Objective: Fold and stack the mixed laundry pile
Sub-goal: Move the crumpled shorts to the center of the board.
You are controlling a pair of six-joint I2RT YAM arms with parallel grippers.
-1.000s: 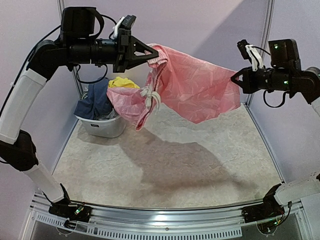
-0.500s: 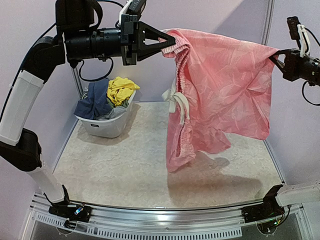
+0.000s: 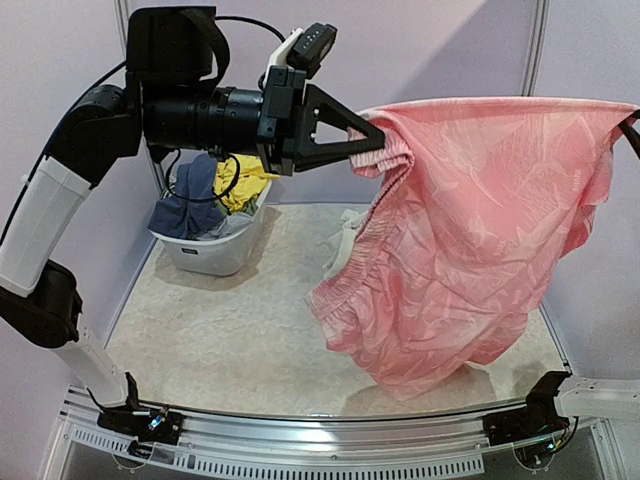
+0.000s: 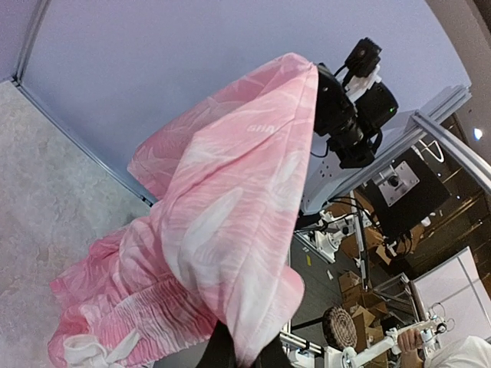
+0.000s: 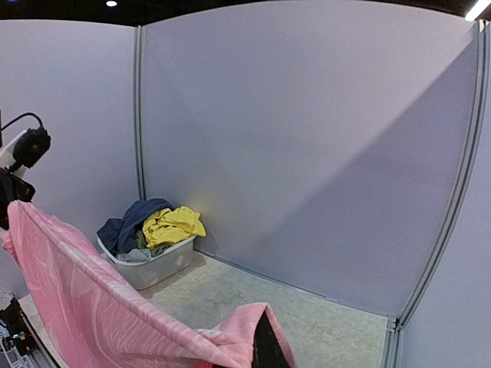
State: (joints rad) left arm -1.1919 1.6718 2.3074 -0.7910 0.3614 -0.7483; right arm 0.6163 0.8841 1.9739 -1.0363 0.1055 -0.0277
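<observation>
A pale pink patterned garment (image 3: 470, 230) with an elastic waistband and white drawstring hangs stretched between both grippers, high above the table. My left gripper (image 3: 378, 143) is shut on its waistband corner; the cloth covers the fingertips in the left wrist view (image 4: 245, 230). My right gripper (image 3: 632, 125) is at the right frame edge, shut on the other corner; the right wrist view shows pink cloth (image 5: 115, 314) draped over one dark finger (image 5: 265, 345). The rest of the laundry pile, yellow (image 3: 240, 180) and navy (image 3: 190, 200) pieces, lies in the tub at the back left.
A white plastic tub (image 3: 210, 252) stands in the back left corner, also in the right wrist view (image 5: 149, 264). Purple walls enclose the beige table (image 3: 230, 340) on three sides. A metal rail (image 3: 320, 440) runs along the near edge.
Both grippers have moved nearer the camera and further apart, stretching the pink garment wide. Its lower hem now hangs lower over the near right of the table.
</observation>
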